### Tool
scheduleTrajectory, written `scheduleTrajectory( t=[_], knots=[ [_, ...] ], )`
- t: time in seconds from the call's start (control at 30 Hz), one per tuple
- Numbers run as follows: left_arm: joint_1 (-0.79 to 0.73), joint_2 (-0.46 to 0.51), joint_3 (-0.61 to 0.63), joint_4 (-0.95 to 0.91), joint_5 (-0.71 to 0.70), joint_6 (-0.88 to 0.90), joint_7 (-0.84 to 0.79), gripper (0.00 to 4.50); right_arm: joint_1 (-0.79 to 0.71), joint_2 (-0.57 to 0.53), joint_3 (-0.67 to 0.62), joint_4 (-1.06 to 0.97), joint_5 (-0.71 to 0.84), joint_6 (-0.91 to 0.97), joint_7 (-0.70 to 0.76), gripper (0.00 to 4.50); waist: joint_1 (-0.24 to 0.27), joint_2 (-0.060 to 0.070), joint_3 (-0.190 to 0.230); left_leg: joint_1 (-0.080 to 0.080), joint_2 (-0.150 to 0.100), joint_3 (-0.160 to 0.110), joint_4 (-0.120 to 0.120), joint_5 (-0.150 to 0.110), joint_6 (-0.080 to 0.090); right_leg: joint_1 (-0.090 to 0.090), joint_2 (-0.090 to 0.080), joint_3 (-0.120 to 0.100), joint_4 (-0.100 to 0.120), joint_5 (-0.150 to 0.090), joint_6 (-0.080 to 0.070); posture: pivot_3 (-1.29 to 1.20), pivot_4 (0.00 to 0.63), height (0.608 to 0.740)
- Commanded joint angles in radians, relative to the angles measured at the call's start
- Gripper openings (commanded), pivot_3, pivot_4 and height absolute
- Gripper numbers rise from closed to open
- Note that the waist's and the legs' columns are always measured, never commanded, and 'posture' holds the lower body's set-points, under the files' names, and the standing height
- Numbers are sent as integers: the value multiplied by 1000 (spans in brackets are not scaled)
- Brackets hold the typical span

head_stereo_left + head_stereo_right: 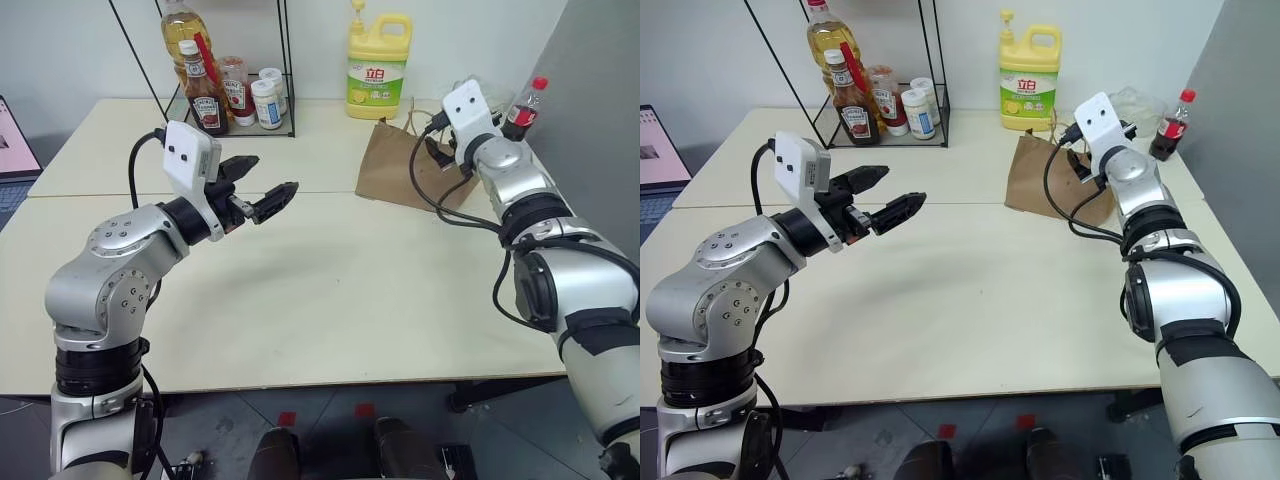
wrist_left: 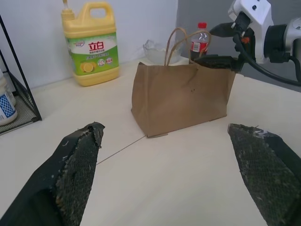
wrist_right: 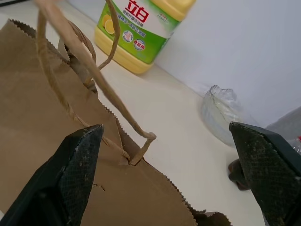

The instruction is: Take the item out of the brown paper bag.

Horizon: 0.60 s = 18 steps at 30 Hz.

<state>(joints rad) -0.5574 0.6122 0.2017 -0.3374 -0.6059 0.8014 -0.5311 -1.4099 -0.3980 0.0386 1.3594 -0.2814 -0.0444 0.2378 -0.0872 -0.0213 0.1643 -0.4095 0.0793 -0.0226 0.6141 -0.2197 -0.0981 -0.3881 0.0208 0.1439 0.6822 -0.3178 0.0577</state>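
Standing on the far right part of the pale table (image 1: 330,300), the brown paper bag (image 2: 181,99) is upright, its thin looped handles rising from the top edge. Whether the item lies inside cannot be told, since the bag's walls hide its contents. Level at the bag's top edge on its right side is the right gripper (image 2: 225,46), fingers spread wide apart and holding nothing; in its wrist view the two dark fingers (image 3: 70,174) frame the serrated paper rim and one handle loop. Well to the left of the bag, above the middle of the table, hangs the left gripper (image 1: 258,188), pointing toward the bag with its jaws spread wide and empty. Behind the bag at the far edge stands a big yellow detergent jug (image 1: 378,66), and to the right of the bag is a dark cola bottle (image 1: 525,108) with a red cap, near a clear crumpled plastic container (image 3: 221,115). A black wire rack (image 1: 880,100) at the far left holds sauce bottles and small jars
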Motion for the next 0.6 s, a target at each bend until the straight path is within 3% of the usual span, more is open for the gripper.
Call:
scheduleTrajectory(
  t=[0.03, 0.23, 0.5, 0.6],
  knots=[
    [6, 8, 27, -41, -8, -10, 12, 4500, -7, -47, 52, -29, -52, -8, -5, 4487, 0, 0, 0, 0, 0, 0, 0, 0, 0, 0, 0, 0, 0, 0, 0, 0, 150, 740],
    [0, 17, 35, -41, -13, -6, 23, 4500, -11, -59, 75, -31, -67, -5, -14, 4487, -1, 0, 0, 0, 0, 0, 0, 0, 0, 0, 0, 0, 0, 0, 0, 0, 150, 740],
    [-7, 2, 17, -26, -11, -18, 23, 4500, -38, 22, -44, -32, 79, 16, 136, 4487, -3, 0, 0, 0, 0, 0, 0, 0, 0, 0, 0, 0, 0, 0, 0, 0, 150, 740],
    [-18, -1, 13, -18, -7, -21, 22, 4500, -45, 40, -52, -24, 78, 15, 80, 4487, -3, 0, 0, 0, 0, 0, 0, 0, 0, 0, 0, -1, 1, 0, 0, 0, 150, 740]
  ],
)
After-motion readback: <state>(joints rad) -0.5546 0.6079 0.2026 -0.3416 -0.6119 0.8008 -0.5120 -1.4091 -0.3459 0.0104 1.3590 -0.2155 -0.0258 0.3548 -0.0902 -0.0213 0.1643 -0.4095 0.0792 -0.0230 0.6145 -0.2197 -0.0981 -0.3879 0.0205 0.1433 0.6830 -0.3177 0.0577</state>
